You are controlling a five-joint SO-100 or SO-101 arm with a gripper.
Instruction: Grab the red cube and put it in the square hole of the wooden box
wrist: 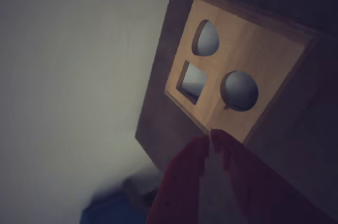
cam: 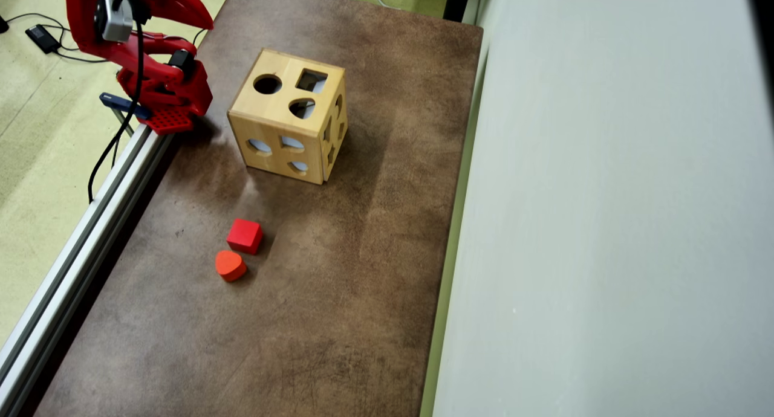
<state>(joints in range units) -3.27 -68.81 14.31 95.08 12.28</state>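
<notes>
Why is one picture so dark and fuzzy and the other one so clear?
The wrist view is dim and soft: the box looks dull and the red hand up close is blurry. The overhead view is bright and sharp, so the cube has crisp edges and the box throws only a faint shadow.

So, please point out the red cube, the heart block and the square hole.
Red cube (cam: 244, 234), overhead view, top face.
Heart block (cam: 230, 264), overhead view, top face.
Square hole (cam: 311, 80), overhead view, dark opening in the box top.

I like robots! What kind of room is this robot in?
Probably a hobby room or lab: a red arm clamped to a metal rail, a brown table beside a pale wall, and cables on the greenish floor.
</notes>
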